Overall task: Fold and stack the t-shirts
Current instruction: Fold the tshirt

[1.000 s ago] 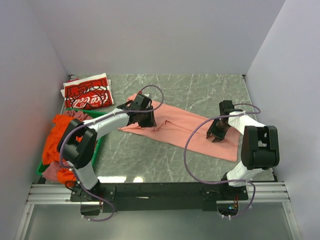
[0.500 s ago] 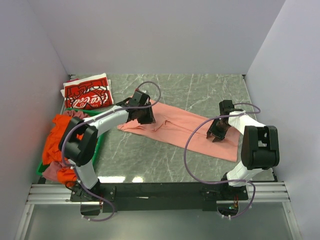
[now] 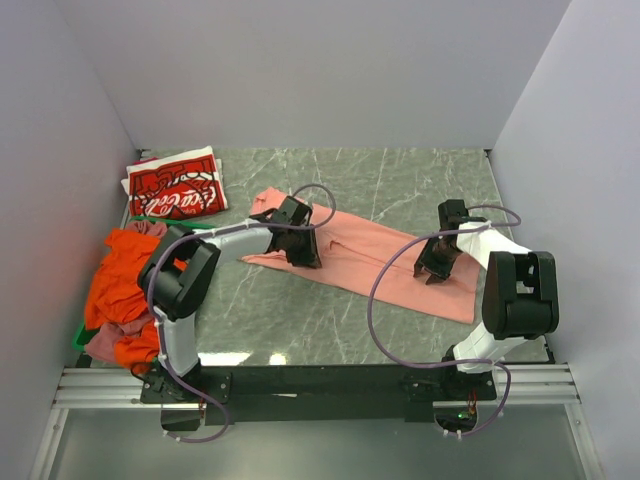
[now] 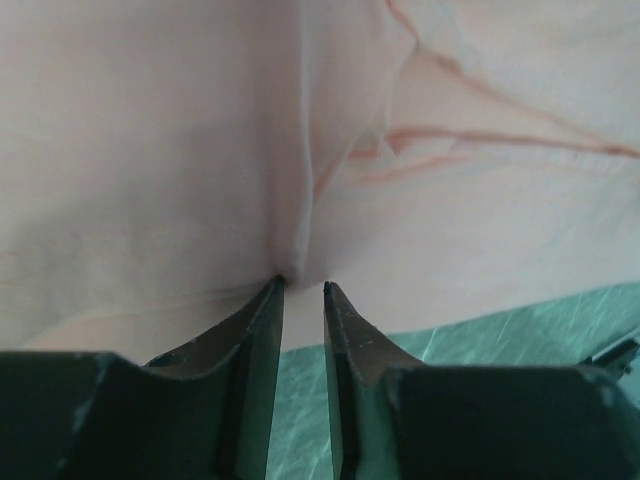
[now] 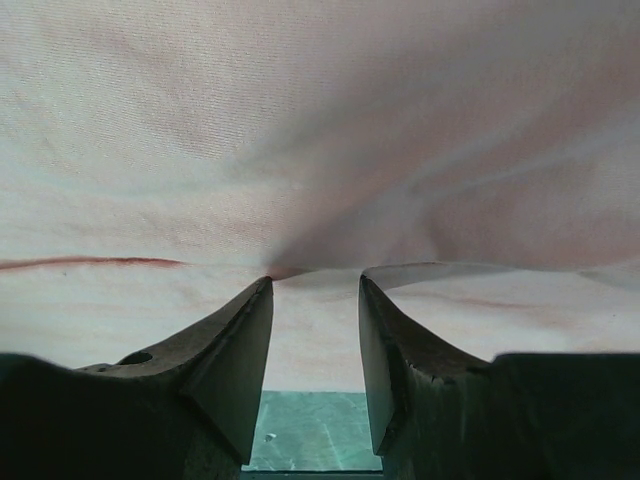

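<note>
The left arm stretched low over the table (image 3: 300,320), and the left hand (image 4: 300,286) was slightly open at a fold of the plain salmon-pink cotton t-shirt (image 3: 385,258), which lay spread from mid-table toward the right edge. This hand had slid rightward. The right hand (image 5: 315,278) stayed put with its fingers slightly apart at the cloth; its grip was unclear.

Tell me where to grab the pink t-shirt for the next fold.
I'd pinch the salmon-pink t-shirt along its near long edge, coming from the robot's side, near each end. It lies flat as a long diagonal strip, so only an edge offers a lip to pinch.
</note>
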